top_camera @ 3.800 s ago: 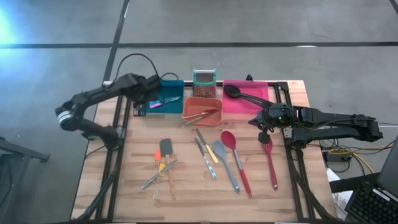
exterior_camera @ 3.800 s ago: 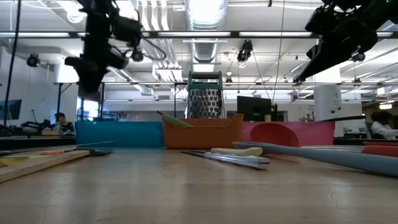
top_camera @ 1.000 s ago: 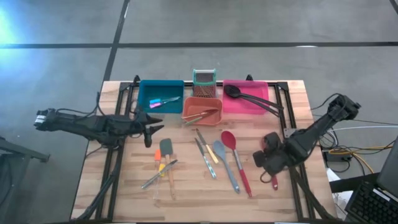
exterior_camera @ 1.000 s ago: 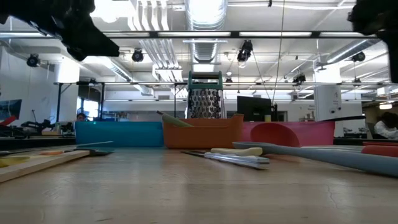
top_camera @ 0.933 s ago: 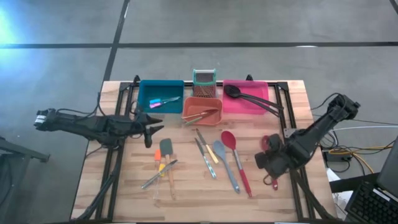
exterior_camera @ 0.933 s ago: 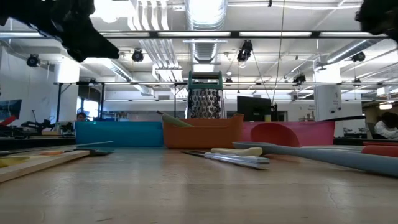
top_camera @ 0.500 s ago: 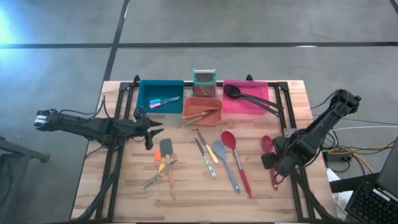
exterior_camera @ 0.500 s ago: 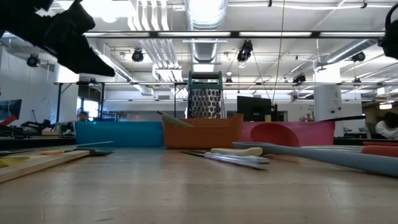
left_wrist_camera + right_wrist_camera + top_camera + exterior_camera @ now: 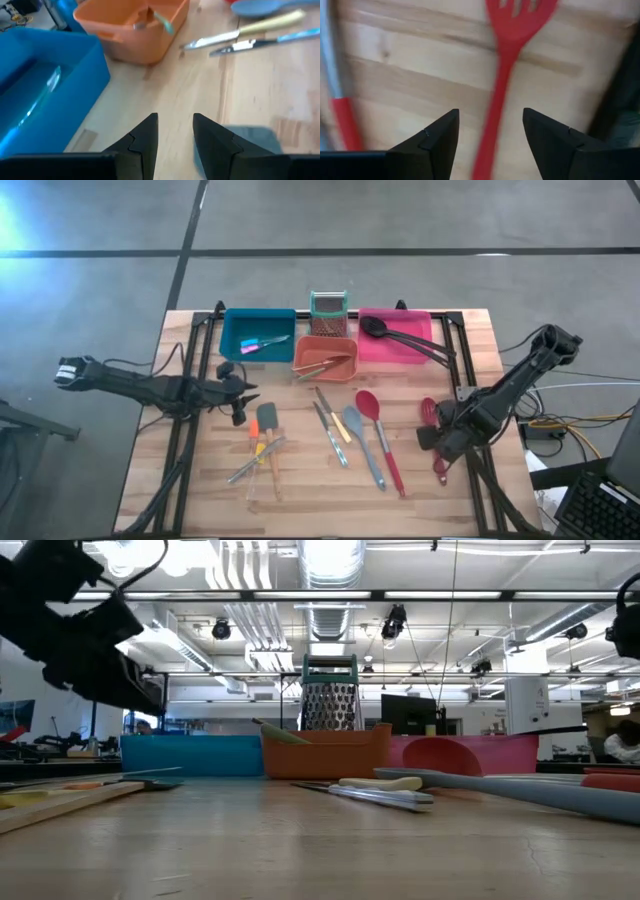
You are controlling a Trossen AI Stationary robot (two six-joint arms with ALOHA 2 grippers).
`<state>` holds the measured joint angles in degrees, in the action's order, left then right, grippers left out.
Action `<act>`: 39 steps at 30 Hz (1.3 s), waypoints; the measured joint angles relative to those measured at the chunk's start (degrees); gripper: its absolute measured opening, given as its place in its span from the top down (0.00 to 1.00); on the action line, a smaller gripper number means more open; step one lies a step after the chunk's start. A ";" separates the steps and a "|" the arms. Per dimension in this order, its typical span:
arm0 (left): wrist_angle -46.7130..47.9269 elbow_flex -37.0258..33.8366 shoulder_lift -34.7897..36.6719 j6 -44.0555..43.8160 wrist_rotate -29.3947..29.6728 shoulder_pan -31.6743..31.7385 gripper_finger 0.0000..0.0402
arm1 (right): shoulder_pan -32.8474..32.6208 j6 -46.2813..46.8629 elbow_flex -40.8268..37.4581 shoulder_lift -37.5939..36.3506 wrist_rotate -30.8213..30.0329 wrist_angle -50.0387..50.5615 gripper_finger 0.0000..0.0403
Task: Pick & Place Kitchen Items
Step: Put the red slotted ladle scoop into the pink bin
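The table [image 9: 470, 490] held most utensils loose at its middle. The right gripper [image 9: 490, 131] hung with fingers spread wide over the red slotted spatula [image 9: 507, 55] lying near the table's right edge, holding nothing. The left gripper [image 9: 174, 131], fingers narrowly apart and empty, hovered just beside the grey spatula [image 9: 268, 418]

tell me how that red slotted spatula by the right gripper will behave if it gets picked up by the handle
The red slotted spatula lies flat on the table, so it probably will not roll. Its slim handle looks smooth and may twist between the open right gripper fingers. The wider head could droop if it is gripped far back.
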<state>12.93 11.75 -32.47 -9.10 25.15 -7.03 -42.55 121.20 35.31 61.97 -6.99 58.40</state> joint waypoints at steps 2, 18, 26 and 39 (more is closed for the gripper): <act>-0.01 -1.07 0.00 -0.01 0.00 0.00 0.68 | 0.99 1.43 0.00 0.71 -0.28 -1.53 0.46; -0.33 -2.73 0.00 -0.04 0.00 0.00 0.68 | 9.36 -4.00 -0.62 14.76 -1.75 -2.36 0.55; -0.31 -2.73 0.00 0.01 0.00 0.00 0.68 | 10.33 -6.80 -5.72 13.13 -0.48 -10.59 0.62; -0.31 -2.73 0.00 0.26 0.00 0.00 0.68 | 10.33 -6.02 -8.17 8.70 -0.28 -9.34 0.91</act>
<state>12.62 9.02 -32.47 -8.84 25.15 -7.03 -32.23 115.18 27.14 70.67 -7.27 49.06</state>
